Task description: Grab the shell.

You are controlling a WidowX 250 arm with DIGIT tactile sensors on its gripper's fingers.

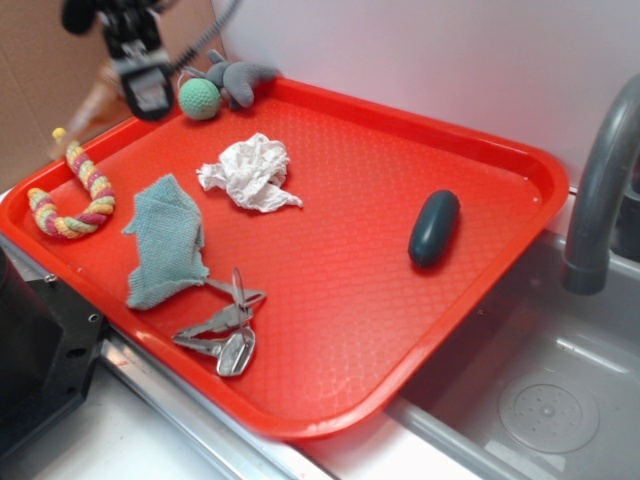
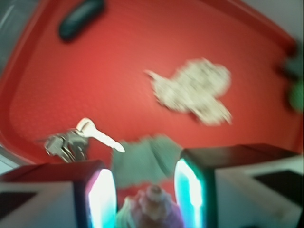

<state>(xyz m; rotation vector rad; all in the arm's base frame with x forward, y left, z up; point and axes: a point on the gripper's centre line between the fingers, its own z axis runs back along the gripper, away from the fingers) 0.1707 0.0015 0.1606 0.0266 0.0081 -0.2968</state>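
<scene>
Gripping the shell between its pads, the gripper hangs above the tray at ten o'clock, jaws clenched on it; tissue lies untouched near centre.

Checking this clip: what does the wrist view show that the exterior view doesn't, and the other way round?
Only the wrist view clearly shows the shell, ribbed and pinkish-tan, low between the lit fingers. It is too blurred to judge contact. Only the exterior view shows the rope toy, the faucet and the gripper raised over the tray's far-left corner. Both show the red tray, white tissue, teal cloth, keys and dark oval object.
</scene>
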